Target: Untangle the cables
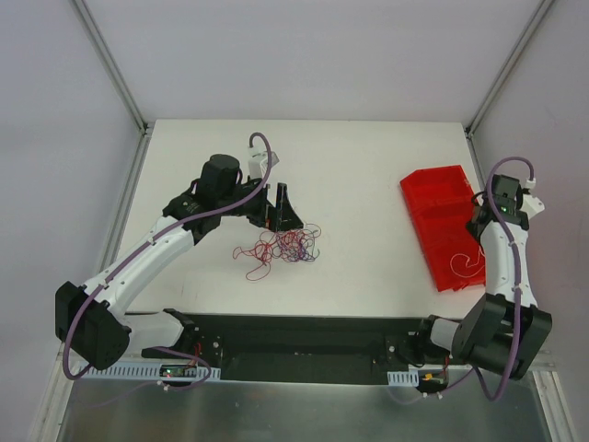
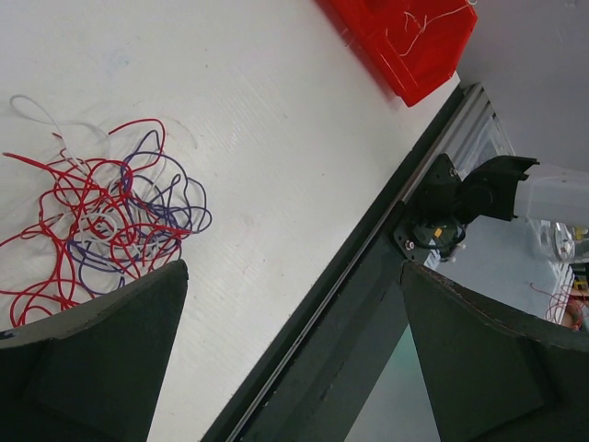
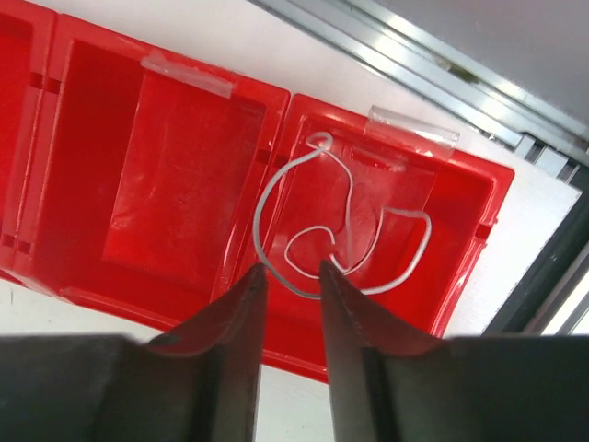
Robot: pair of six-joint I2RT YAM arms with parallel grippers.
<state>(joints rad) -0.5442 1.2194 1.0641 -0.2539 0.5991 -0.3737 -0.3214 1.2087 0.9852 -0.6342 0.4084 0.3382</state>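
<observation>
Cables (image 1: 281,247) tangled just beside left end effector (image 1: 283,214), spread wide.

Left wrist: cables (image 2: 101,226) run off left edge, lower loops hidden behind finger (image 2: 92,368); bin (image 2: 405,46) cut by top edge. Right wrist: white strand (image 3: 259,221) passes behind fingertips (image 3: 241,299), course there unseen. Top: single strands too fine to trace.

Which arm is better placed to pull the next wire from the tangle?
Left. The left gripper, open, is beside the tangle; the right gripper hangs over the red bin, far away.
</observation>
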